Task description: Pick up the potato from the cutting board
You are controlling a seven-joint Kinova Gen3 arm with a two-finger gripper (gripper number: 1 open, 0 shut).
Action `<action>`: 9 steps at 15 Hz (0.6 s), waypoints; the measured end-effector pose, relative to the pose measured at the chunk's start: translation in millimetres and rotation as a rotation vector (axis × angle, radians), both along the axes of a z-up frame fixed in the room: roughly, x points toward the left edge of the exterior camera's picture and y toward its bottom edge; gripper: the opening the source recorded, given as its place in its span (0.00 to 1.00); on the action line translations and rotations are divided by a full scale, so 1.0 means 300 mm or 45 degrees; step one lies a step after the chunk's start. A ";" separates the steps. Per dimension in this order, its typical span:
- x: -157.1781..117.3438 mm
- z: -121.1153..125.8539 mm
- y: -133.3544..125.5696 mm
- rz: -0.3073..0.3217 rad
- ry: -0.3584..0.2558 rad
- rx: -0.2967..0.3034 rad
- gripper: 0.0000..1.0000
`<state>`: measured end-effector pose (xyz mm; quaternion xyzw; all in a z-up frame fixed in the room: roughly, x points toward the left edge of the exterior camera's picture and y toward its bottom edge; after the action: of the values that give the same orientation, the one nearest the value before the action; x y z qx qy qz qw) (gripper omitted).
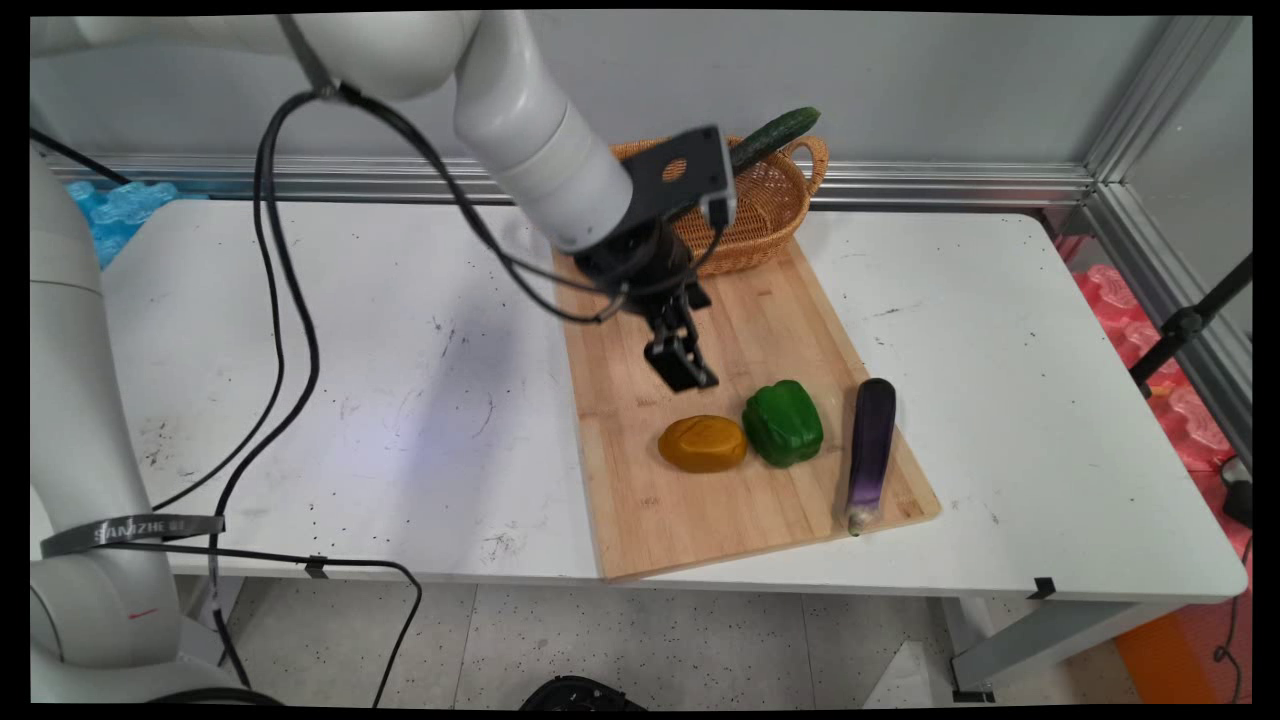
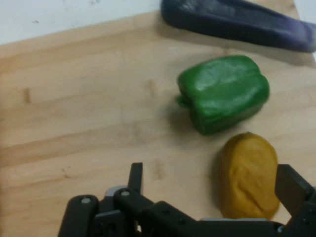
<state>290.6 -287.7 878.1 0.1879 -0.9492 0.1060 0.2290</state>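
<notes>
Gripper spread wide, hanging just above the yellow lump on the board.

Nearest the board's (image 1: pixel 690 520) front edge, the aubergine's (image 1: pixel 870 450) stem end points toward six o'clock and its long axis runs back toward twelve. Next back, lump (image 1: pixel 703 443) and green pepper (image 1: pixel 783 422) sit close side by side, pepper at the lump's three o'clock. The gripper (image 1: pixel 682 368) hovers at the lump's twelve, fingers (image 2: pixel 295 187) apart and holding nothing; in the hand view the lump lies partly between them, off toward one finger. Farthest, at the worktop's (image 1: pixel 400 400) back, the basket (image 1: pixel 770 200) carries a cucumber (image 1: pixel 775 135).
</notes>
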 end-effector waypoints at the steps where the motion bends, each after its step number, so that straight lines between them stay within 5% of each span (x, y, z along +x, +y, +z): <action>1: -0.003 -0.015 0.018 -0.004 -0.002 0.002 1.00; 9: -0.015 -0.147 0.116 -0.030 -0.015 0.021 1.00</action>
<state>286.0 -253.0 833.9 0.1780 -0.9535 0.0966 0.2231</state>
